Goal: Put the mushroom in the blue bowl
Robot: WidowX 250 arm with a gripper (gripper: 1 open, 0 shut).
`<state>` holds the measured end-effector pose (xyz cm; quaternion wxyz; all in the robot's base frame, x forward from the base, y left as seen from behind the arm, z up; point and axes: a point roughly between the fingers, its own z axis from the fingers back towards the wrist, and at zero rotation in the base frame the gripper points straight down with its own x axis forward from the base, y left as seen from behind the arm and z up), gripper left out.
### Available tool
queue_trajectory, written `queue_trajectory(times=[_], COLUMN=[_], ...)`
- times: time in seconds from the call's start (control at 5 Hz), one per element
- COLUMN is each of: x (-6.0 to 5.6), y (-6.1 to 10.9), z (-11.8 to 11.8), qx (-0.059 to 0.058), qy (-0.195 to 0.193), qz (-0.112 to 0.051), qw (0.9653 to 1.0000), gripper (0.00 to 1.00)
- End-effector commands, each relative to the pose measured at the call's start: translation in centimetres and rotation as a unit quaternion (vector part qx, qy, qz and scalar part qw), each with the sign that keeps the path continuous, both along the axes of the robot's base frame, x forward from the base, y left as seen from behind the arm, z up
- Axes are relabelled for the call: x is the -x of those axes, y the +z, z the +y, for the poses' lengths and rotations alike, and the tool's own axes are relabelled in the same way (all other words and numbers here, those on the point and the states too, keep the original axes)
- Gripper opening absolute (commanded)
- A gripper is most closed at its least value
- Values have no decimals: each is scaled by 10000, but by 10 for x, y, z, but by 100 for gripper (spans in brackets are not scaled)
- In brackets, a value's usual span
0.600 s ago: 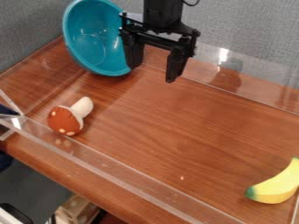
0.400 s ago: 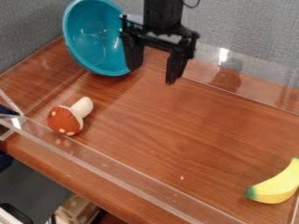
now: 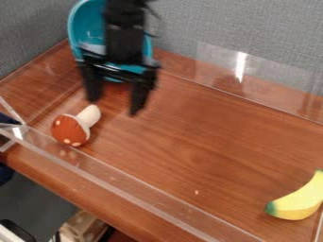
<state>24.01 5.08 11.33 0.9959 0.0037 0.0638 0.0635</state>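
To the left and somewhat less downward in the picture, the black two-fingered robot gripper [image 3: 116, 106] has travelled since the earlier frame, and its outline is blurred, so it seems to be in motion. Its two fingers stand wide apart, with nothing between them. It had been up beside the round teal-blue plastic bowl [image 3: 87, 26], clear of most of it; now the arm crosses in front of the bowl and hides much of its right side. The bowl itself has not moved: it leans, tilted, against the grey wall [image 3: 240, 30] at the far left corner of the wooden table [image 3: 209, 142]. Also unmoved is the small toy mushroom with a red-orange cap and cream-white stem [image 3: 72, 130], lying on its side near the left edge, stem pointing away towards the bowl. A yellow toy banana [image 3: 297, 198] lies well apart at the near right. For the task, this looks like the approach: the gripper probably needs to shift further left and lower before closing on the mushroom.
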Motion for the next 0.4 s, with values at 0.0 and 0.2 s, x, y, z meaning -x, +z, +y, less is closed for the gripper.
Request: queue_trajectory(times=[0.0, 0.2], x=[14, 21], y=[10, 1], z=[26, 48], qx=[-133, -195], qy=[193, 403], qz=[-312, -294], qw=[9992, 9986], gripper=[100, 100])
